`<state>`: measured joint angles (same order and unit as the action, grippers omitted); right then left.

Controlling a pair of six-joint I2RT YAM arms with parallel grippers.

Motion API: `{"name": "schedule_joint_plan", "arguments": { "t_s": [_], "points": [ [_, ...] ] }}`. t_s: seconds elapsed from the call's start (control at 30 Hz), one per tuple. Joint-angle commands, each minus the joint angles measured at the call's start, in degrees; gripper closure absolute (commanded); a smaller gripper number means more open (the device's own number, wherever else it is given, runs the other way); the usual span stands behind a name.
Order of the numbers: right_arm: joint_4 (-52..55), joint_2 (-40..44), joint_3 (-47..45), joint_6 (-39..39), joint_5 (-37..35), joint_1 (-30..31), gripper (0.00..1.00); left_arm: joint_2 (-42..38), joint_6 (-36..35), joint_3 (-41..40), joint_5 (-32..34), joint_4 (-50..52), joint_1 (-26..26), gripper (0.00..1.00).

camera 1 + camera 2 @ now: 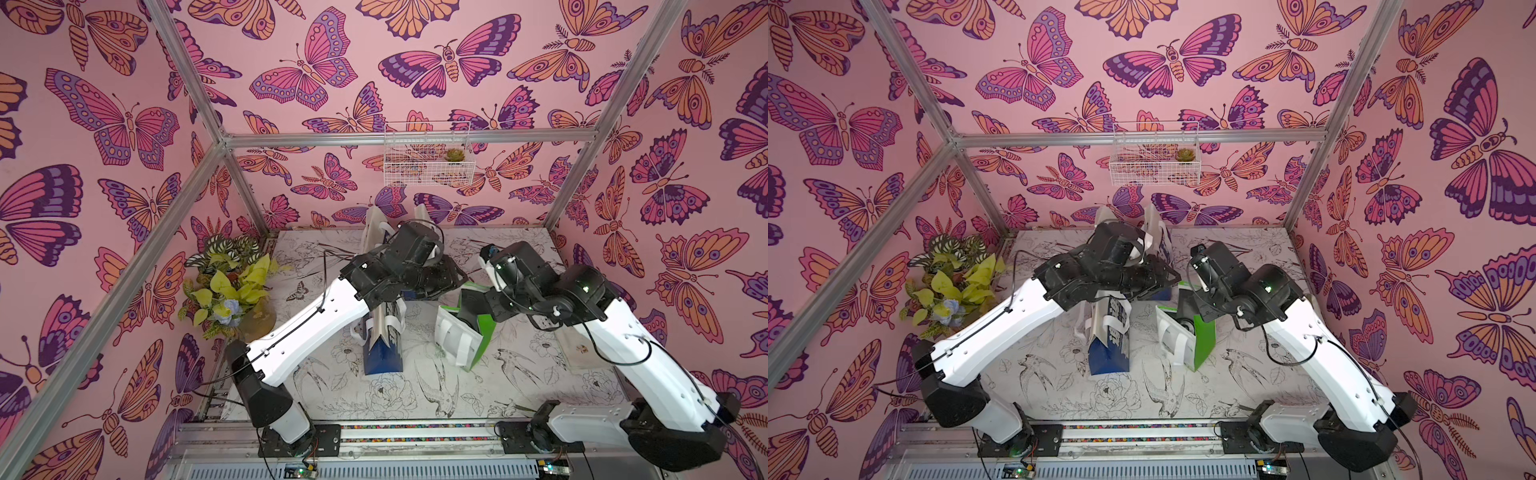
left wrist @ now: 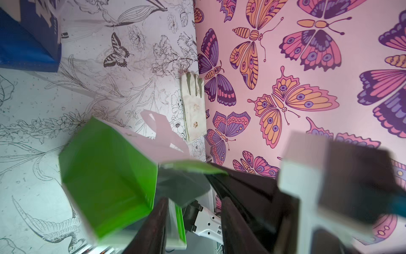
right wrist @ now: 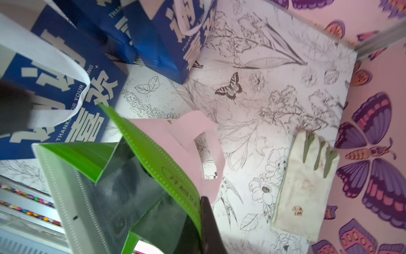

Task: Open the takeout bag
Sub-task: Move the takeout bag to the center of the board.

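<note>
One green takeout bag sits tilted near the middle of the table, its mouth gaping. The right end effector is pressed together on its green rim. The left end effector is spread astride another edge. A blue takeout bag stands just beside it.

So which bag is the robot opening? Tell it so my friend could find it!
Find the table with drawn birds and flowers. Bags stand on it; go to the one beside the right arm. The others are blue bags with white writing, but this is the only green bag, with white handles.
</note>
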<state>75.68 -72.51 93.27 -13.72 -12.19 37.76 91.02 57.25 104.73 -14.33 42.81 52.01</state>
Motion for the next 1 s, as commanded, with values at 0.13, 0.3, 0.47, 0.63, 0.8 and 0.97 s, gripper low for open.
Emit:
{"name": "schedule_joint_plan", "arguments": {
  "t_s": [0.13,0.3,0.47,0.63,0.8,0.97],
  "points": [
    [-0.7,0.9,0.8,-3.7,11.4,-2.4,1.0,-5.5,-9.1,-4.7,2.6,13.0,7.7,0.55],
    [-4.1,2.4,-2.5,-6.9,11.5,-2.4,1.0,-2.6,-4.9,-6.1,2.9,9.4,10.9,0.52],
    [-4.3,3.6,-2.7,-8.3,11.5,-2.5,1.0,0.6,-3.4,-6.1,4.4,8.0,10.7,0.49],
    [-3.4,4.3,-3.0,-8.4,10.4,-2.5,1.0,2.6,-2.1,-5.5,4.3,6.5,10.2,0.44],
    [-3.1,5.1,-2.6,-8.4,9.9,-2.5,1.0,3.7,-1.4,-5.9,4.3,6.5,9.5,0.5],
    [-2.5,5.1,-2.1,-8.1,9.0,-3.4,1.0,3.1,-1.4,-7.4,3.9,6.6,8.3,0.85]
  ]
}}
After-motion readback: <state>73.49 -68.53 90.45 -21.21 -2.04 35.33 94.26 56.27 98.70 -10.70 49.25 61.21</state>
